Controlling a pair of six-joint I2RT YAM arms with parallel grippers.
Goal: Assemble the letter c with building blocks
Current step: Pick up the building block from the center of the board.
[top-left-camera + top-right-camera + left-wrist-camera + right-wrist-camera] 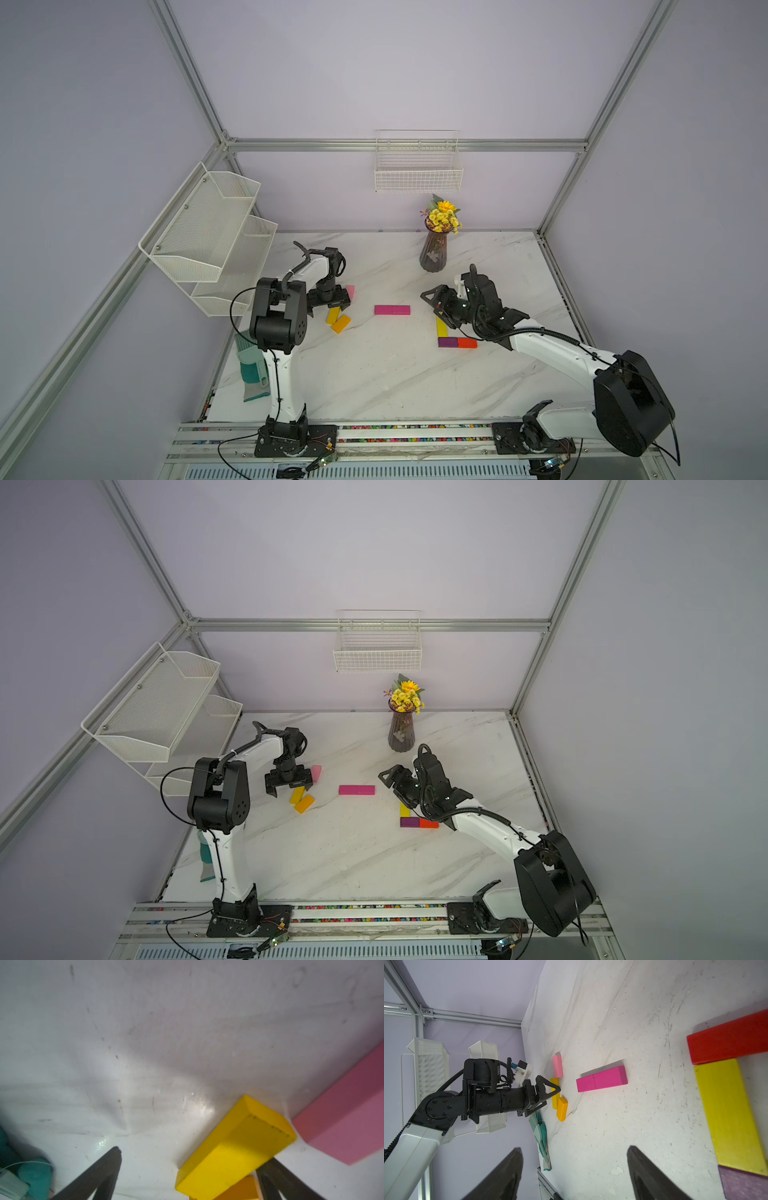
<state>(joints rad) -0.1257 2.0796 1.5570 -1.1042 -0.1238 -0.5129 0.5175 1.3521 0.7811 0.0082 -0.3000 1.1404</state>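
Since your left pincer [327, 309] hangs open directly over the short yellow block [234, 1147], that arm is clearly the nearer one. The block lies off toward one finger rather than centred, its long axis slanting across the gap, with the orange block [341, 323] just beside it. Your right pincer [574, 1148], open and empty, hovers by the half-built C [448, 342], well apart across the desk [395, 374].

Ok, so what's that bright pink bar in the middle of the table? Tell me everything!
The magenta bar is really two flat, matte blocks of one colour, maybe painted wood, laid end to end; the right wrist view shows the seam. It lies flat near the middle of the marble-look table, touching nothing else.
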